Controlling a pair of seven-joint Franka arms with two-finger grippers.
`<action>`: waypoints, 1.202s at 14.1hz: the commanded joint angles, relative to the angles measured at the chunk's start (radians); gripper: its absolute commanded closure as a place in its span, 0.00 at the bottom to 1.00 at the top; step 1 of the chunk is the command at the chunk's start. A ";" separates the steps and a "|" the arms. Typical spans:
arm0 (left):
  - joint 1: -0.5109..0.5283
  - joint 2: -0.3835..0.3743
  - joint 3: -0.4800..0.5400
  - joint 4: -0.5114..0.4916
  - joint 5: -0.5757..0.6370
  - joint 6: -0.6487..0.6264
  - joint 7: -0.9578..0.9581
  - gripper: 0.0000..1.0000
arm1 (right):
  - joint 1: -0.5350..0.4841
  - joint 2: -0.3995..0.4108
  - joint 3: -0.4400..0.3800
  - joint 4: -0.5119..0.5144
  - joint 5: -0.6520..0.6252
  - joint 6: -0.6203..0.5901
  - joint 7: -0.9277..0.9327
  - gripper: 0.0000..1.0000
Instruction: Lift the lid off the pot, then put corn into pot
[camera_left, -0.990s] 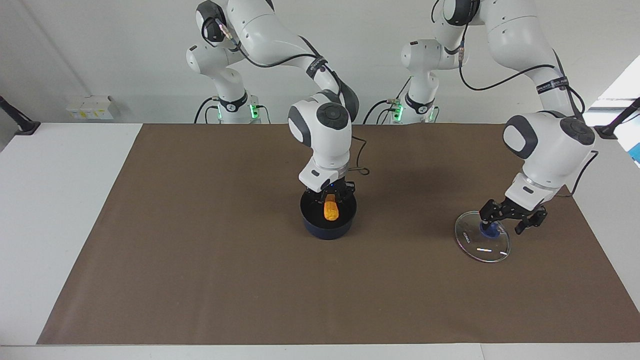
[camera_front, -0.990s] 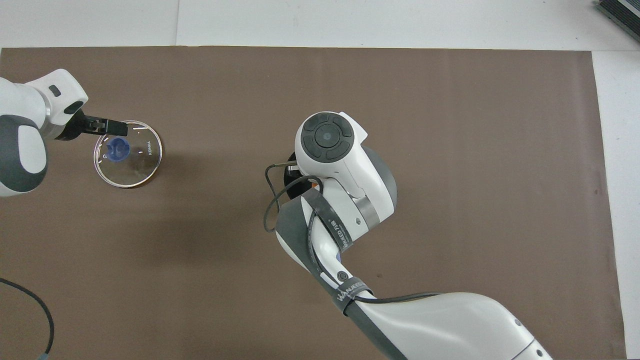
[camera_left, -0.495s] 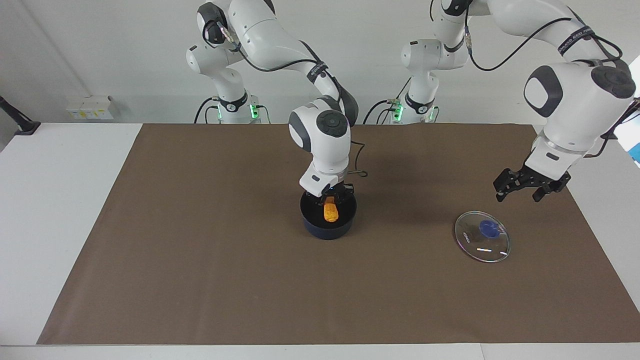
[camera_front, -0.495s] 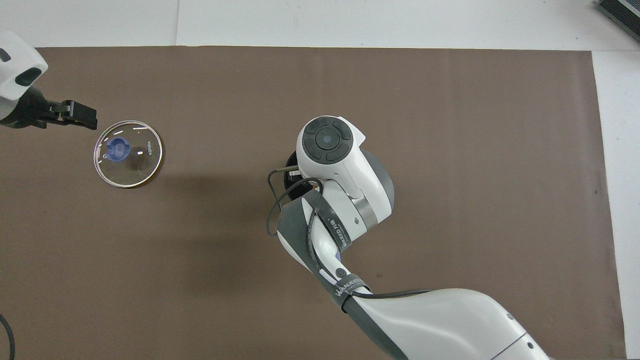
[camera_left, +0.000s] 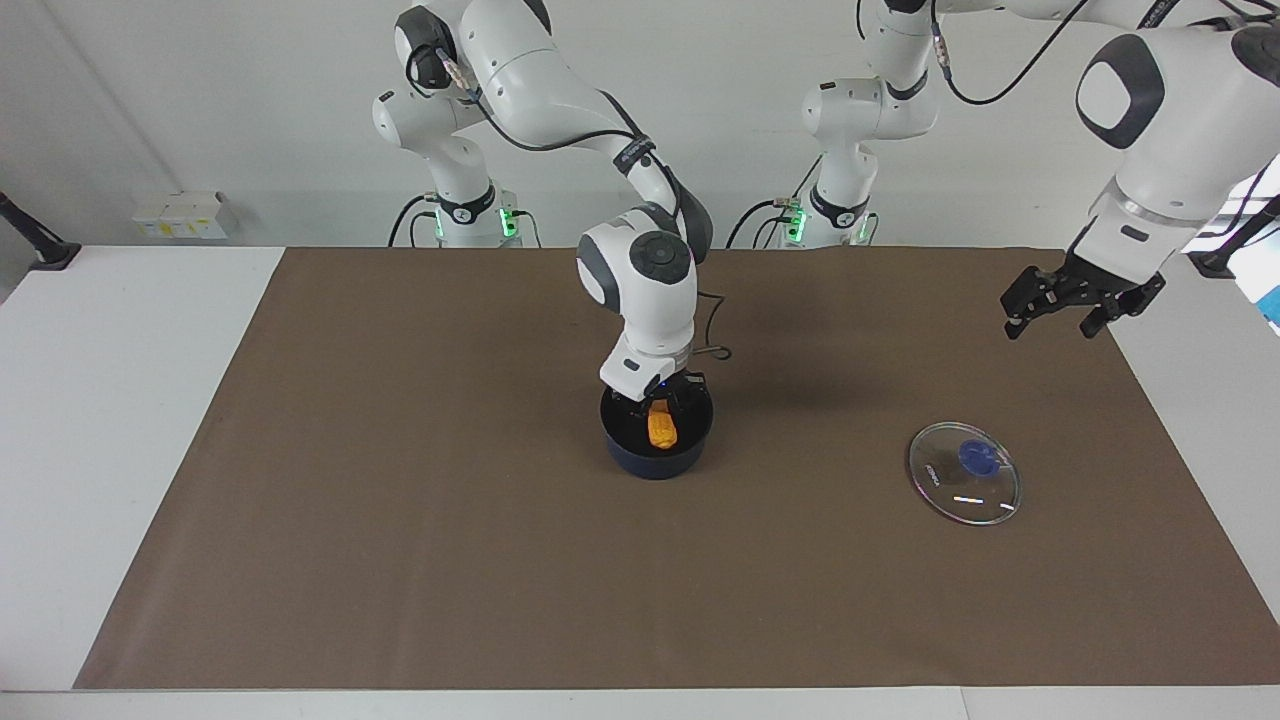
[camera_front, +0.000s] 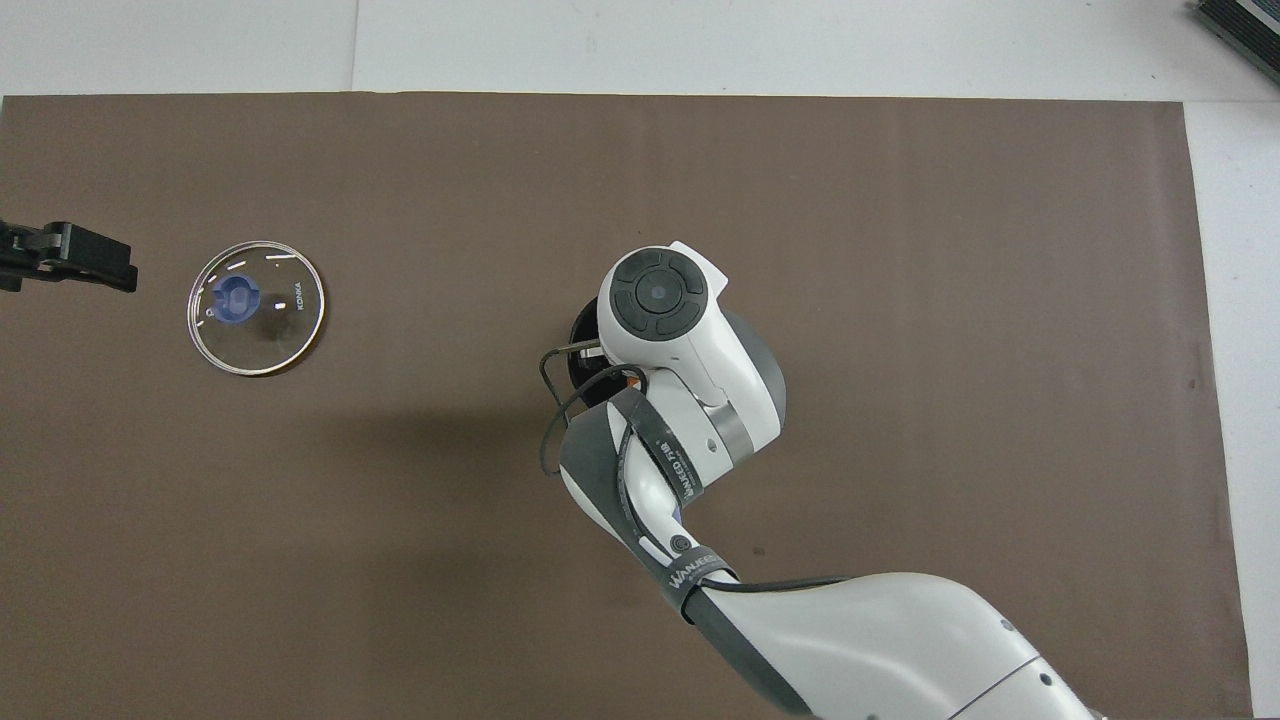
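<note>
Right hand (camera_left: 660, 398) at pot (camera_left: 657, 455), corn (camera_left: 661, 427) just beneath it

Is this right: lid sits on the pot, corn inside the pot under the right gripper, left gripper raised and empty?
Not quite. The lid is off the pot; it lies flat on the brown mat toward the left arm's end of the table, as the facing view shows. The rest holds: corn inside the pot under the right gripper, left gripper raised and empty.

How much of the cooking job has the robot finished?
Done: the lid lies on the mat, off the pot. In hand: the corn is down inside the pot, under the right end effector. Left: that arm pulling away. The left end effector waits, open.
</note>
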 joint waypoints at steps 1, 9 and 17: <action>-0.001 -0.058 0.005 -0.015 0.006 -0.063 -0.052 0.00 | -0.010 -0.021 0.006 -0.009 0.005 0.016 -0.034 0.02; -0.010 -0.162 0.004 -0.128 0.006 -0.047 -0.040 0.00 | -0.153 -0.225 -0.012 -0.012 -0.007 -0.065 -0.088 0.00; -0.013 -0.159 0.002 -0.136 0.003 -0.047 -0.034 0.00 | -0.351 -0.406 -0.014 -0.012 -0.033 -0.255 -0.283 0.00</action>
